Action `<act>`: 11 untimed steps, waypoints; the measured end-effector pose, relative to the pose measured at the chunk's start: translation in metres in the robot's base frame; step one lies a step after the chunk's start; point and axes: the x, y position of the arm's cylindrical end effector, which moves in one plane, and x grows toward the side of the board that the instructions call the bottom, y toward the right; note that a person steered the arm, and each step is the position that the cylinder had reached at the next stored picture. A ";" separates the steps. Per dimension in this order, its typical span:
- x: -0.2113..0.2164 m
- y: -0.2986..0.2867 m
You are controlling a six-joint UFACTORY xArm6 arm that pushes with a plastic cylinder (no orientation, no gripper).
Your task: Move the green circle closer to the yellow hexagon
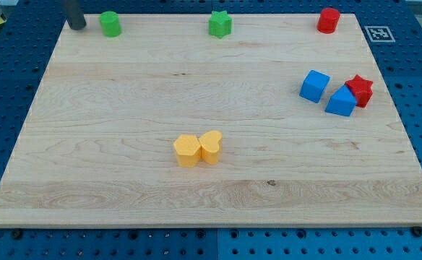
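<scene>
The green circle [110, 24] stands at the top left of the wooden board [124, 108]. My tip [76, 26] is just to the left of it, a small gap apart, at the board's top edge. The yellow hexagon [187, 150] sits below the middle of the board, touching a yellow heart [211, 146] on its right. The hexagon is far down and to the right of the green circle.
A green star [220, 24] is at the top middle and a red cylinder [329, 20] at the top right. A blue cube [314, 86], a second blue block [340, 102] and a red star [360, 90] cluster at the right.
</scene>
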 end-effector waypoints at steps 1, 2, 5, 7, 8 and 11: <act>-0.009 0.000; -0.009 0.011; 0.006 0.053; 0.006 0.053; 0.010 0.054; 0.054 0.098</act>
